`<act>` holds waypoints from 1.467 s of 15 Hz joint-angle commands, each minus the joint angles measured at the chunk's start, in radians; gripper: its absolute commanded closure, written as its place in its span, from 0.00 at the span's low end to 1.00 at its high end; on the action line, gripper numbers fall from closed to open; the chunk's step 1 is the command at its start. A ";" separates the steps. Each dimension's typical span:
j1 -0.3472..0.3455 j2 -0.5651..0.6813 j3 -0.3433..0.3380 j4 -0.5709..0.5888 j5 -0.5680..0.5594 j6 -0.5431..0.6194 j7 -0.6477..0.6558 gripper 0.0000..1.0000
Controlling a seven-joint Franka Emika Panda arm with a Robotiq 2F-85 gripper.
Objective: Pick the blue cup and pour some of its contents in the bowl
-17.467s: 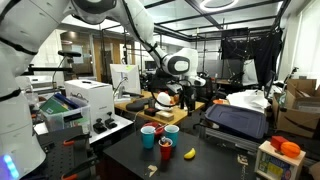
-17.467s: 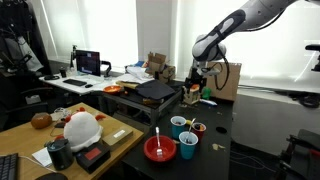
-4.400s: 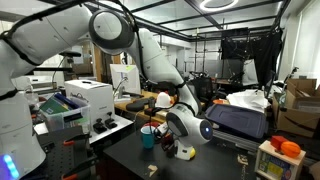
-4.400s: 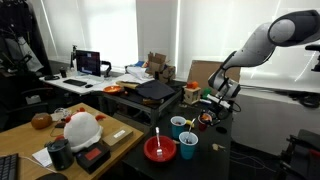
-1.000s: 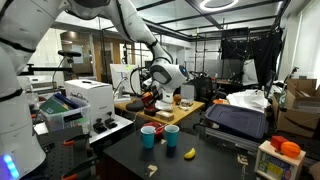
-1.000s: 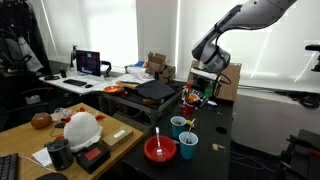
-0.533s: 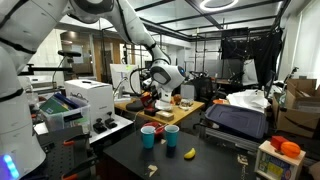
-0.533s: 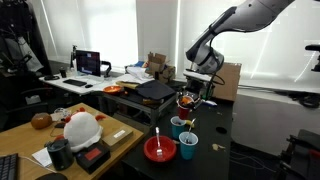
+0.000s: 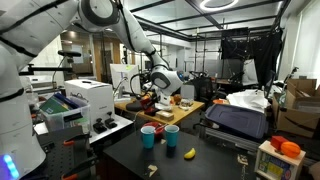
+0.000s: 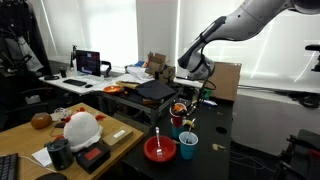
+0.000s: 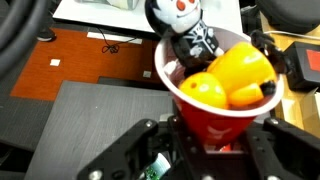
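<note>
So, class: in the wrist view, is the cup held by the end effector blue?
No, the cup in the end effector is red, with yellow pieces inside.

In the wrist view, right of centre, the red cup (image 11: 215,112) holds yellow and orange rounded pieces (image 11: 246,68). In an exterior view, lower centre, the bowl (image 10: 165,158) is red, the blue cup (image 10: 188,146) beside it.

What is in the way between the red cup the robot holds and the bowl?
Nothing I can see. The red cup is up in the gripper, higher than the blue cups standing beside the bowl.
</note>
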 commanded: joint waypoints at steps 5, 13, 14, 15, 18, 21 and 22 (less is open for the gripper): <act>0.038 0.140 0.015 0.193 -0.058 -0.009 0.147 0.92; 0.046 0.282 0.036 0.377 -0.136 -0.001 0.223 0.92; 0.044 0.295 0.038 0.397 -0.144 -0.003 0.227 0.92; 0.042 0.307 0.040 0.418 -0.151 -0.006 0.230 0.92; 0.036 0.334 0.047 0.475 -0.169 -0.018 0.250 0.92; 0.029 0.355 0.052 0.531 -0.180 -0.032 0.270 0.92; 0.027 0.362 0.053 0.550 -0.189 -0.034 0.275 0.92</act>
